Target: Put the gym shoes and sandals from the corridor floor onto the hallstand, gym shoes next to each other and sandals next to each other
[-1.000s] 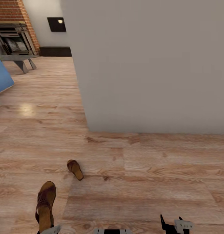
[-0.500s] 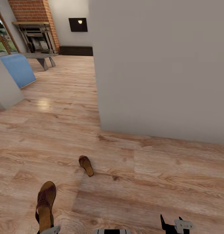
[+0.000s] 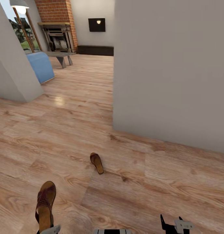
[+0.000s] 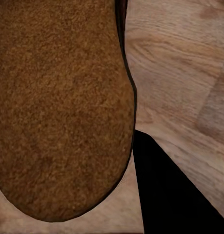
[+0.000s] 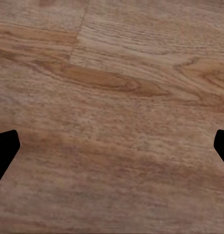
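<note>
floor: light wood planks, corridor opening into a living room
wall: grey, right of centre, corner near middle of head view
far room: brick fireplace, blue sofa, grey bench, hanging lamp
sandal on floor: alone on planks ahead, near wall corner, well apart from held one
held sandal: at left gripper, toe pointing forward, off the floor; its tan sole looms close in the left wrist view
left gripper: closed on held sandal, one dark finger beside the sole
right gripper: low right in head view, fingertips spread wide, nothing between them, bare floor beyond
</note>
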Motion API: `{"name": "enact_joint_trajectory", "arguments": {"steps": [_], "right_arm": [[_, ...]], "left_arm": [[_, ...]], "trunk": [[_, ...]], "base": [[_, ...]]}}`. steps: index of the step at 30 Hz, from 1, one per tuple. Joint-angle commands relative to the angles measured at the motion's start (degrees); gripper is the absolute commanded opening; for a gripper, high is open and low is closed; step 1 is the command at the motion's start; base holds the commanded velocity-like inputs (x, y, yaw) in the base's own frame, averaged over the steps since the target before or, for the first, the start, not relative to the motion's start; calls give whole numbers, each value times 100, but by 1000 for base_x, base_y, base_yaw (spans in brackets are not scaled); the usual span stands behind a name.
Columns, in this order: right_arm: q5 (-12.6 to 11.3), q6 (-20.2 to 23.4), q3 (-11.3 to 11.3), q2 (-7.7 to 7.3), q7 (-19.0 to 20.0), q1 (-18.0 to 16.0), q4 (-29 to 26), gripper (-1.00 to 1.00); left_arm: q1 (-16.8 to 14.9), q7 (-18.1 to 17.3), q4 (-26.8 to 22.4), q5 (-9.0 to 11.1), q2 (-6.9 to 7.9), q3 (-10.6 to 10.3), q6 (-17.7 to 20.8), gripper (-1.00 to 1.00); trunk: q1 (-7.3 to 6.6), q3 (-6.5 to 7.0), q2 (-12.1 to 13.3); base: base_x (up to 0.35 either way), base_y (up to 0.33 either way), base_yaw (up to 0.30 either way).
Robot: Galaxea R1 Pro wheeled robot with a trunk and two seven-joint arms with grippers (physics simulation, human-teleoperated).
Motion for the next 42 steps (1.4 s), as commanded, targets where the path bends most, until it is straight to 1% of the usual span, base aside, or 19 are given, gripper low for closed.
{"name": "enact_joint_trajectory", "arguments": {"steps": [1,7,9,13,15,19,37,42], "right_arm": [[-7,-16,-17,0,13,-1,2,100],[-7,-16,-17,0,13,-1,2,100],[-7,-16,-17,0,13,-1,2,100],[-7,-16,-17,0,13,-1,2,100],[-7,-16,-17,0,13,-1,2,100],[-7,-16,-17,0,13,-1,2,100],[-10,-16,-19,0,13,-1,-6,100],[-15,-24,-21,0,5,-1,-13,100]], "left_arm": [[-4,16,3,-12,2,-7,-17,-100],[-4,5,-15,-64,21,-12,-52,-100],[0,-2,-13,-86,35,-26,-147,-100],[3,-10,-3,-243,152,-64,-229,-100],[7,-36,-1,-376,238,-75,-251,-100],[5,-58,1,-462,286,-80,-259,-100],[5,-56,-91,-497,240,-69,-247,-100],[5,-54,-95,-494,245,-78,-238,-100]], "trunk": [[-1,-4,-1],[-1,-4,-1],[-1,-4,-1],[-1,-4,-1],[-1,-4,-1],[-1,-4,-1],[-1,-4,-1],[-1,-7,-1]], "base": [[0,0,279],[0,0,278],[0,0,278],[0,0,278],[0,0,278],[0,0,279],[0,0,278],[0,0,104]]}}
